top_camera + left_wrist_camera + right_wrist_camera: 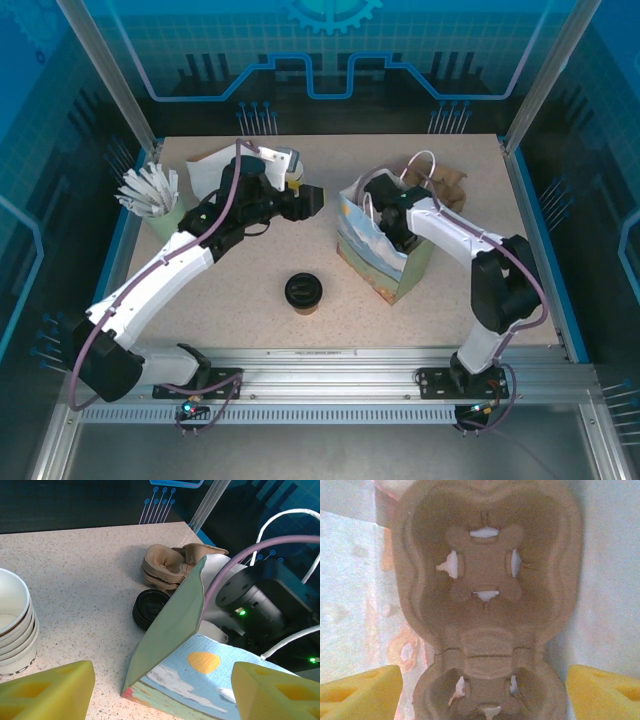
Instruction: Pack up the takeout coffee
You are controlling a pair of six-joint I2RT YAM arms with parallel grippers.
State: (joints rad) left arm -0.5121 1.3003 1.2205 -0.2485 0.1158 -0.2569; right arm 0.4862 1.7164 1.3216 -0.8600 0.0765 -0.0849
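Now your left hand (162,692) and right hand (482,692) both sit released; lifting the right out carelessly could tip the bag (385,265).

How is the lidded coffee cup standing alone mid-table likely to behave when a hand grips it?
The takeout coffee stands upright and unsupported, so a sideways nudge could probably tip it. Its brownish paper wall likely dents under a hard squeeze. The black lid hides the contents, so whether it is heavy or light cannot be told.

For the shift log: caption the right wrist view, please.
Open yellow-fingered right gripper above a brown moulded-pulp cup carrier lying inside the pale paper bag.
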